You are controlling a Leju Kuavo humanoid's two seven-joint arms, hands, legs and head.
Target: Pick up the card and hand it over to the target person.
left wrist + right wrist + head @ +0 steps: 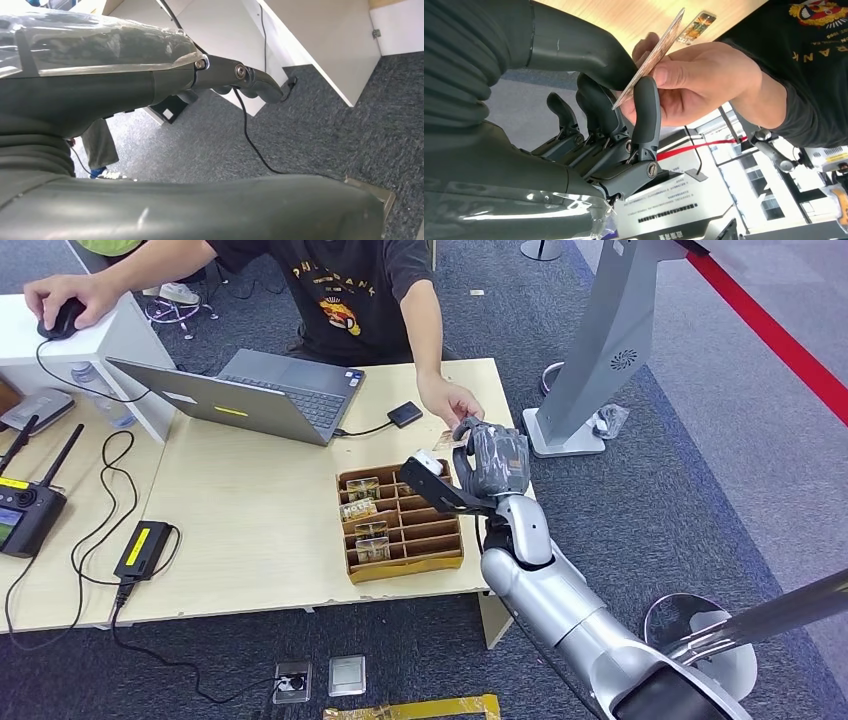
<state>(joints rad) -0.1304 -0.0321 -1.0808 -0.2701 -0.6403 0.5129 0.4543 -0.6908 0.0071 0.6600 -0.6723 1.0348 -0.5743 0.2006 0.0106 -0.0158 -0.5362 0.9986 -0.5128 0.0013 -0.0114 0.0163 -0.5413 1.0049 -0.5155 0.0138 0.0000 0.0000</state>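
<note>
right arm (560,600) raised over table | right hand (492,458) fingers (646,107) pinching | left hand (125,70) hanging, fingers curled

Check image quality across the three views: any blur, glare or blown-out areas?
Head view: sharp, evenly lit. Left wrist view: glare on the left hand plastic cover. Right wrist view: card and right hand sharp, background beyond the person's hand overexposed.

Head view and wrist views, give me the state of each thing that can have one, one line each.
Card: pinched by the right hand, and gripped by the person's hand too.
Left hand: hanging low over the floor, holding nothing, fingers curled.
Laptop: open.
Tray: on the table, a few slots filled.
Mouse: under the person's other hand.
</note>
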